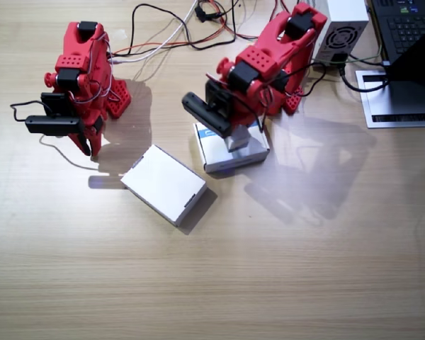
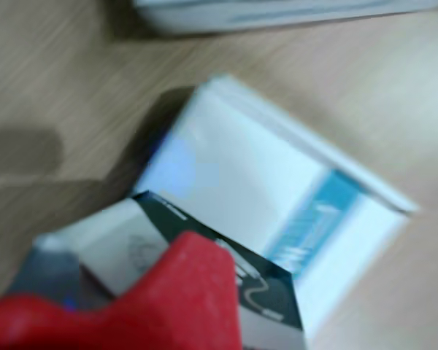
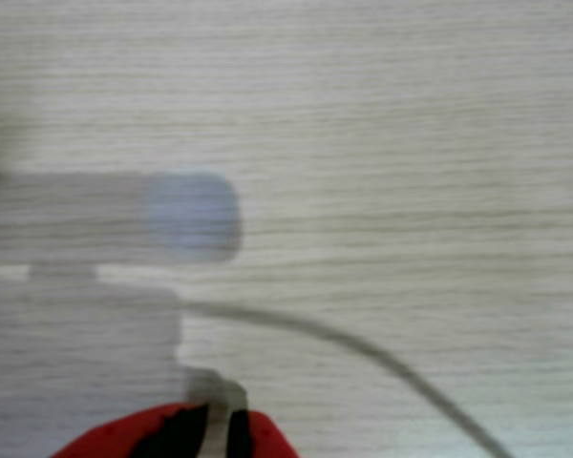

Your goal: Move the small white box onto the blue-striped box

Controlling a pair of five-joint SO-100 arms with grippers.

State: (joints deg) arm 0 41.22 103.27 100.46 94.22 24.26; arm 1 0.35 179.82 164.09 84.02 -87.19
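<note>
On the wooden counter (image 1: pixel 283 269), the left arm's jaws grip the small white box (image 2: pixel 142 251) over the blue-striped box (image 1: pixel 230 150) — lower it squarely, then release. The right arm's jaws (image 3: pixel 213 429) sit closed — idle.

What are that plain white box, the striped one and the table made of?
The plain white box looks like matte cardboard: a folded flap shows at its end. The blue-striped box seems to be cardboard too, slightly glossier. The table shows pale wood grain, possibly laminate.

wooden table (image 1: pixel 283 283) | on it: blue-striped box (image 1: pixel 216 157), plain white box (image 1: pixel 163 184), laptop (image 1: pixel 411 42), cables (image 1: pixel 191 32)
</note>
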